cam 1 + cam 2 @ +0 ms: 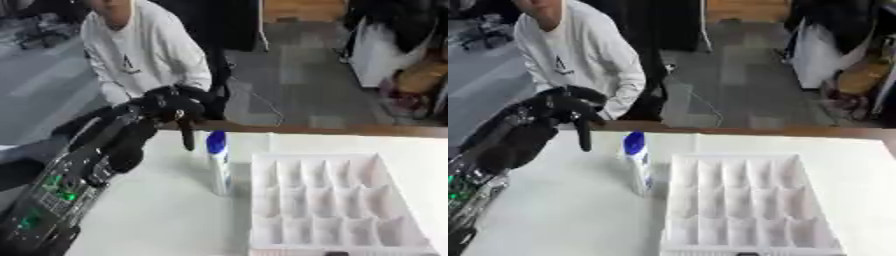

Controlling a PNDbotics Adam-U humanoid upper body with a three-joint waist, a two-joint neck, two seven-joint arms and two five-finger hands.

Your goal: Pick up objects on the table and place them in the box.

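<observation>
fingers (186, 136) of left hand (171, 106) hang | bottle (218, 165) just right, apart

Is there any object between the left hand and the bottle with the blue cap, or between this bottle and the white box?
Nothing visible. The left hand hangs above the table's far edge, left of the bottle, with only bare table between them. The bottle stands upright just left of the box, with nothing between.

Grey floor (297, 90) beyond the white table (166, 215), wooden boards (302, 9) farther back (cluttered right side).
</observation>
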